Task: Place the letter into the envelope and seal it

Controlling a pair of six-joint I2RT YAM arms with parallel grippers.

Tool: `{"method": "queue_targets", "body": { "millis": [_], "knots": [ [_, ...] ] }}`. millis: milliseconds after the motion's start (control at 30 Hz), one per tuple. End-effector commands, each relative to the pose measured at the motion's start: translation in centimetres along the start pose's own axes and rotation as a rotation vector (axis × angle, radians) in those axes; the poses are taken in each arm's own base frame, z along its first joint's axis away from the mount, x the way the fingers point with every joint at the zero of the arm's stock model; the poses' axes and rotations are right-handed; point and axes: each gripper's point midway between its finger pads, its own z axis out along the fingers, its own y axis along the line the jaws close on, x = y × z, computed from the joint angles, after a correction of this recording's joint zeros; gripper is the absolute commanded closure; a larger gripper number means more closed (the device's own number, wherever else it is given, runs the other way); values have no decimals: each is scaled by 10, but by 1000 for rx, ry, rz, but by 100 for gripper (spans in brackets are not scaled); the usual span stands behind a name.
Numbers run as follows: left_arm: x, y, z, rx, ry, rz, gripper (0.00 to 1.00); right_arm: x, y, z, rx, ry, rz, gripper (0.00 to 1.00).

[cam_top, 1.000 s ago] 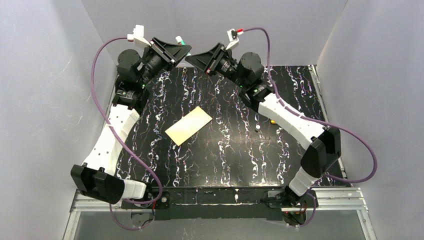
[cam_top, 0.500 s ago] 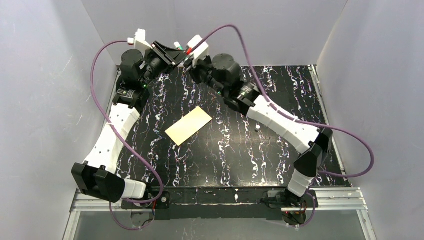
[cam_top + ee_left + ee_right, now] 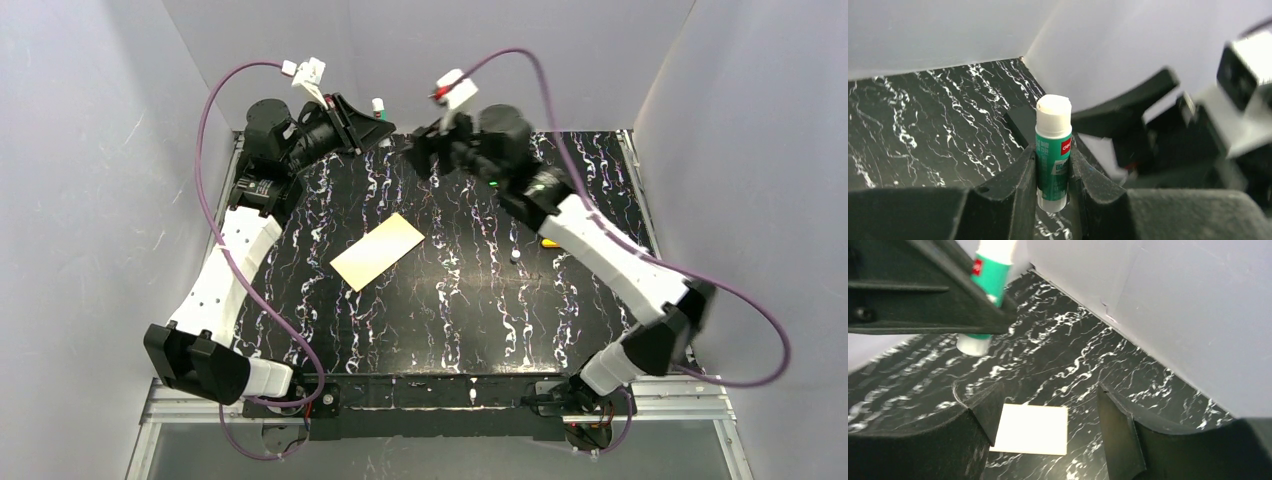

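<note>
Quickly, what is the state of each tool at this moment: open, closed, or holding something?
Left tool: closed on the glue stick.
Right tool: open, holding nothing.

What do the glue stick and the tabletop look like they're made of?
Glue stick: likely plastic tube, glossy green printed label, white ends. Tabletop: smooth black surface with white marble-like veining, slight sheen; stone or printed laminate, cannot tell.

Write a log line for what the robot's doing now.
left gripper: shut on glue stick | right gripper: open | envelope: flat on table

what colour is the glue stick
The glue stick is green with white ends; left wrist view.
</note>
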Motion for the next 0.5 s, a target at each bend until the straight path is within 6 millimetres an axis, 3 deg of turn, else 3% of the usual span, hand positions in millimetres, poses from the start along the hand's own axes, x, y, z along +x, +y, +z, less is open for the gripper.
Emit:
{"method": "queue_targets", "body": {
  "millis": [0, 100, 233, 467],
  "knots": [
    [5, -48, -21, 265, 46, 352, 100, -59, 25, -71, -276, -172, 283, 24],
    [16, -57, -29, 368, 68, 479, 100, -64, 37, -87, -357, -189, 378, 23],
    [24, -56, -32, 409, 81, 560, 100, -81, 51, -94, -453, -205, 512, 20],
    [33, -55, -35, 447, 101, 601, 100, -84, 31, -75, -315, -181, 700, 17]
  ]
}}
